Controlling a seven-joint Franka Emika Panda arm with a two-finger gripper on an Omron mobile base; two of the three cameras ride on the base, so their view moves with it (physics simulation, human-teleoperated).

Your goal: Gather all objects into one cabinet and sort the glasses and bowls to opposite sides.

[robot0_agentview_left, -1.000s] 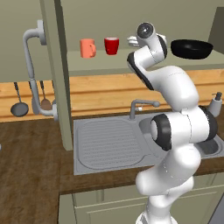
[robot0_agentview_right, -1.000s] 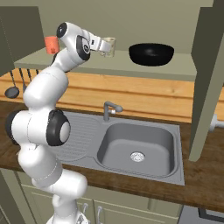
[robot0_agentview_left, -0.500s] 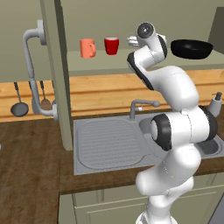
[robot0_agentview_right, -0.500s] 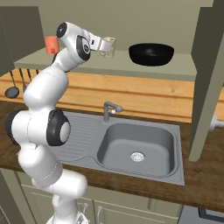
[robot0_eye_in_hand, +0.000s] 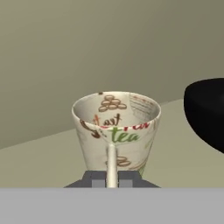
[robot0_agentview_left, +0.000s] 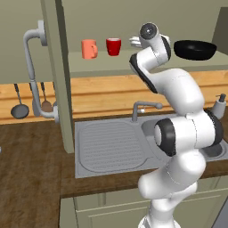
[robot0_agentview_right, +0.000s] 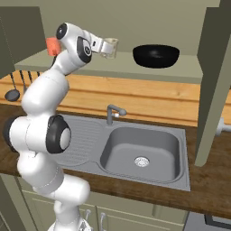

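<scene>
Gripper: the gripper (robot0_eye_in_hand: 112, 178) is closed on the handle of the beige patterned mug (robot0_eye_in_hand: 116, 131), upright above the shelf (robot0_agentview_right: 117, 67).
Black bowl (robot0_agentview_right: 156, 53): on the shelf, right of the mug, apart.
Red cup (robot0_agentview_left: 114, 46): on the shelf, left of the mug.
Orange-red mug (robot0_agentview_left: 89, 49): just left of the red cup.

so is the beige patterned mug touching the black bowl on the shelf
Apart. The right base view shows bare pale shelf between the beige patterned mug, held in the claw, and the black bowl; the hand view shows the same gap.
</scene>
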